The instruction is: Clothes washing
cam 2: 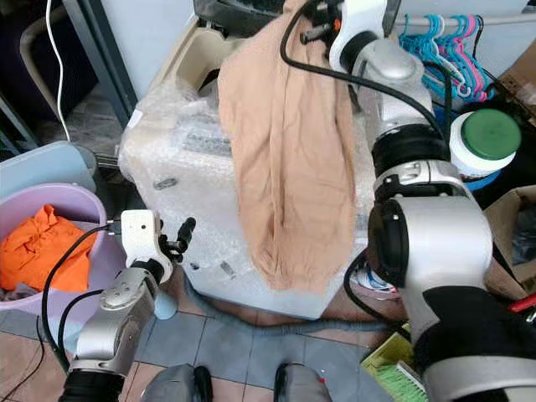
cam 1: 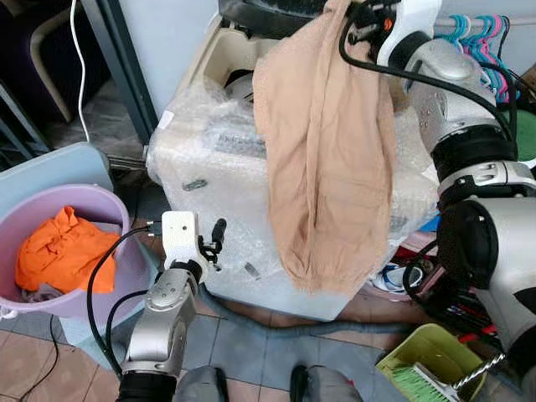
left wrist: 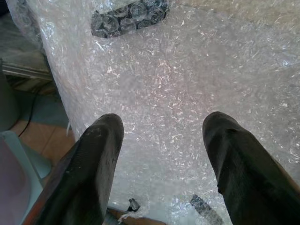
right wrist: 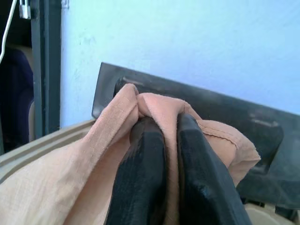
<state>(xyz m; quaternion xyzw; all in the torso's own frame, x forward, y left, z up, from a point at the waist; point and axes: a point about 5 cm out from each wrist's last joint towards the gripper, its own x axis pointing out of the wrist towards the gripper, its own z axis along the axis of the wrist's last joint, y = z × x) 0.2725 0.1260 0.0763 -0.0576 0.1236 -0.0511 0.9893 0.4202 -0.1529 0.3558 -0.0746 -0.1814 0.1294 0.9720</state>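
Observation:
A beige garment [cam 1: 327, 159] hangs long and limp from my right gripper [right wrist: 169, 136], which is raised high above the washing machine [cam 1: 226, 180] and shut on the cloth's top edge. The machine is wrapped in bubble wrap, and its dark lid [right wrist: 197, 101] stands open behind the cloth. My left gripper [left wrist: 161, 150] is held low, close to the machine's wrapped front, open with nothing between its fingers. An orange garment [cam 1: 63, 251] lies in a purple basin [cam 1: 109, 209] on a pale blue chair to the left.
Coloured hangers [cam 1: 481, 38] hang at the back right. A green dustpan with a brush [cam 1: 427, 368] lies on the tiled floor at the lower right. A white jar with a green lid [cam 2: 486, 138] stands right of the machine. A white cable [cam 1: 77, 67] hangs at left.

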